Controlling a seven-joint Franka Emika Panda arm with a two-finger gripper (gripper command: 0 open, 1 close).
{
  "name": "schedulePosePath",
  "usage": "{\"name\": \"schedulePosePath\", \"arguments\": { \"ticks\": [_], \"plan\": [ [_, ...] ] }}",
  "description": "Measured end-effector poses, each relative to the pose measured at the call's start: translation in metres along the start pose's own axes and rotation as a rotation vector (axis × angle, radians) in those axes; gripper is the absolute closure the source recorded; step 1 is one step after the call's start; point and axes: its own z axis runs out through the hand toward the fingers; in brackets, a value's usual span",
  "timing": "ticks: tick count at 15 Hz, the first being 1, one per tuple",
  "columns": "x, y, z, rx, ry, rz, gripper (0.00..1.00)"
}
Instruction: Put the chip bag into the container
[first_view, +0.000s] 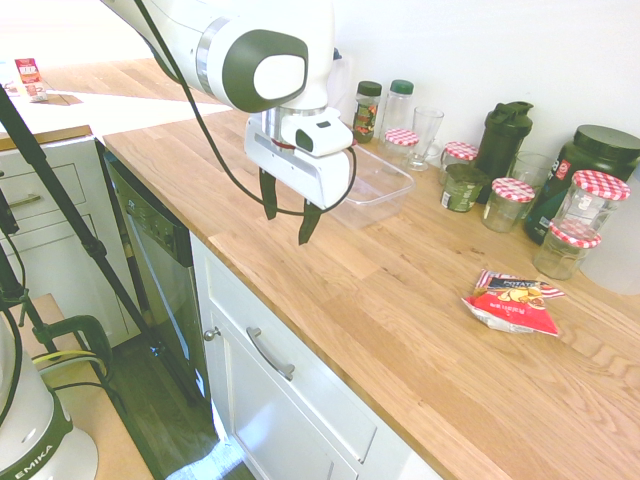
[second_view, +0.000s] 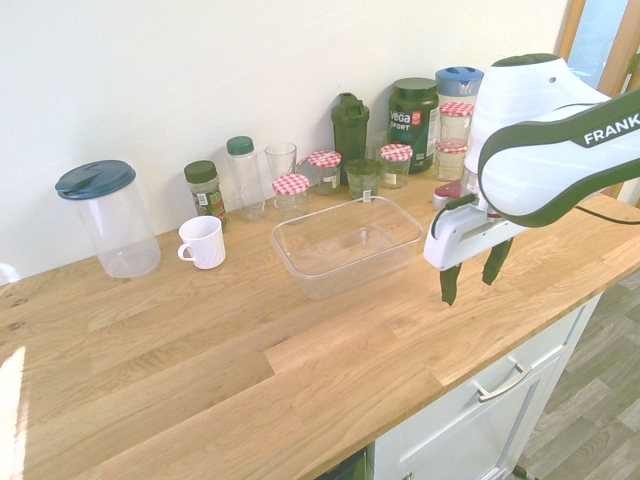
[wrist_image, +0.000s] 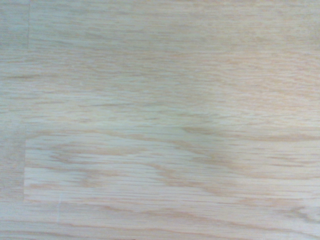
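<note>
First exterior view: hanging above the wooden counter (first_view: 400, 300), gripper (first_view: 291, 220) wide open, nothing between the fingers; lying flat on the counter, chip bag (first_view: 512, 303), near the jars (first_view: 572, 248) and well apart from the clear container (first_view: 372, 188). Over to the second exterior view: sitting near the container, white mug (second_view: 203, 243). Wrist view: showing just wood grain, slightly blurred.

Here on the desk (second_view: 200, 370), the tub (second_view: 345, 265) sits before the jars (second_view: 290, 190), bag (first_view: 513, 302) well apart from it, mug (second_view: 203, 243) beside the pitcher (second_view: 125, 225).
</note>
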Motion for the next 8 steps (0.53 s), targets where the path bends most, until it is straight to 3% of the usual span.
{"name": "schedulePosePath", "arguments": {
  "ticks": [4,8],
  "plan": [
    [0.007,0.005,-0.002,-0.001,0.006,0.011,0.00],
    [0.076,0.059,-0.032,0.039,0.034,0.095,0.00]
  ]
}}
